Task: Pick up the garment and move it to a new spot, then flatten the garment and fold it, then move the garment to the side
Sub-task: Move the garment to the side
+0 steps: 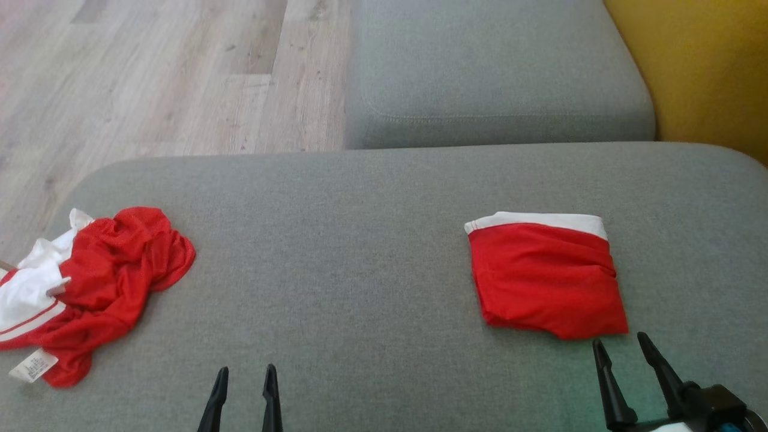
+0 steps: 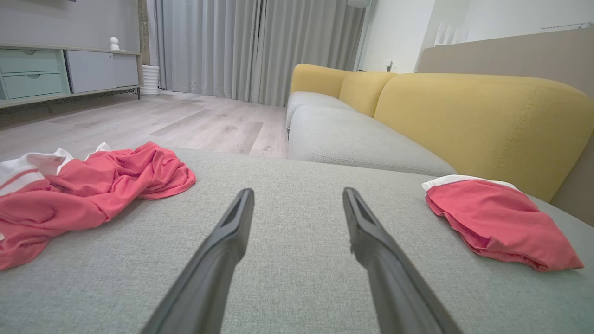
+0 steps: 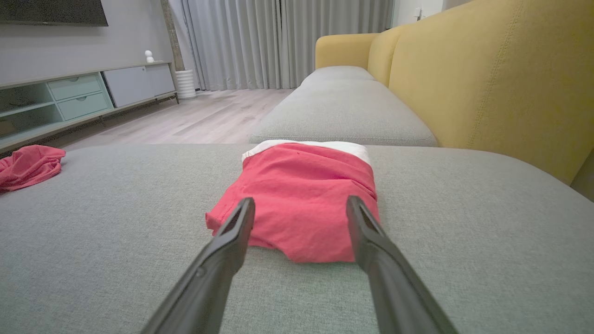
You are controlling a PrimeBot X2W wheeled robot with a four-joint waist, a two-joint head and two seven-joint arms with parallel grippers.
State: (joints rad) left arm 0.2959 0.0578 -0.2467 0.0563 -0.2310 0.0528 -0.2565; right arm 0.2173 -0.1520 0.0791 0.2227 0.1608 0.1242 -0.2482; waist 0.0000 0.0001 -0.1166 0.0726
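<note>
**One Piece Folded and Set Aside; One Heap Outstanding**

Progress. On the grey sofa seat (image 1: 360, 240), a folded garment (image 1: 546, 279) lay at 3 o'clock in the head view, a compact red packet with tidy edges. For that piece, folding and setting aside were judged complete. A crumpled garment (image 1: 102, 288) lay at 9 o'clock, well apart, bunched red and white and not flattened. For it every step appeared outstanding: pick up, relocate, flatten, fold, set aside.

Orientation. The folded garment was close to square (foreshortening made the call uncertain). Its long axis was judged to run 12 to 6, leaning slightly toward 11 to 5, with the white band (image 1: 540, 221) at the 12 o'clock end. The crumpled garment stretched roughly 1 to 7, its label (image 1: 33, 365) at the 7 o'clock end. No front or hem could be told.

Tools. The left tool (image 1: 246, 368) stood at 7 o'clock over bare seat, fingers spread wide, holding nothing. The right tool (image 1: 619, 338) sat just beside the folded garment's 6 o'clock edge, likewise wide and empty.
</note>
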